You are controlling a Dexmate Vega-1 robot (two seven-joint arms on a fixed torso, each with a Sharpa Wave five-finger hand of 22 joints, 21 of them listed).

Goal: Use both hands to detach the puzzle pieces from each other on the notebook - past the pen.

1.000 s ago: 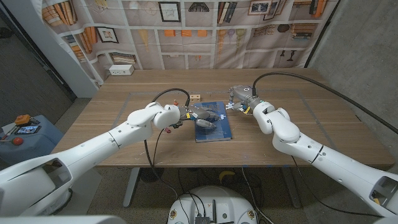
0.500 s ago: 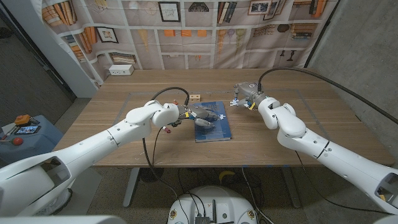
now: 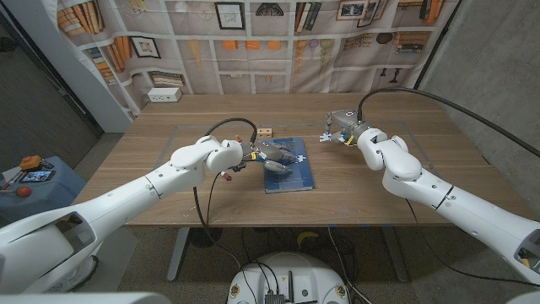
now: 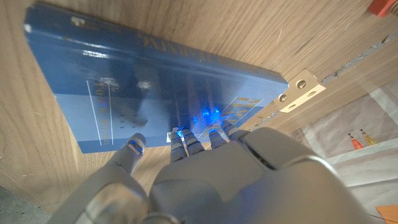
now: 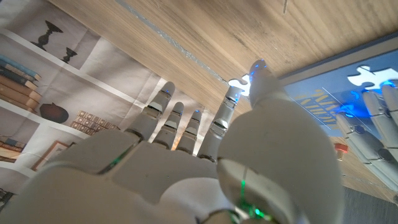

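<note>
The notebook (image 3: 288, 165) lies on the table (image 3: 169, 186) under the left hand (image 3: 277, 156) — a puzzle piece (image 5: 372, 76) on it, a small block (image 3: 265, 133) just behind; the right hand (image 3: 340, 128) is off to its right.

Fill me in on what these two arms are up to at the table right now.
The puzzle pieces look already separated. The right hand pinches one white puzzle piece beside the blue notebook, over bare table. The left hand is on the notebook, its fingertips pressing down next to another white piece lying there. A small wooden block sits just behind the notebook.
</note>
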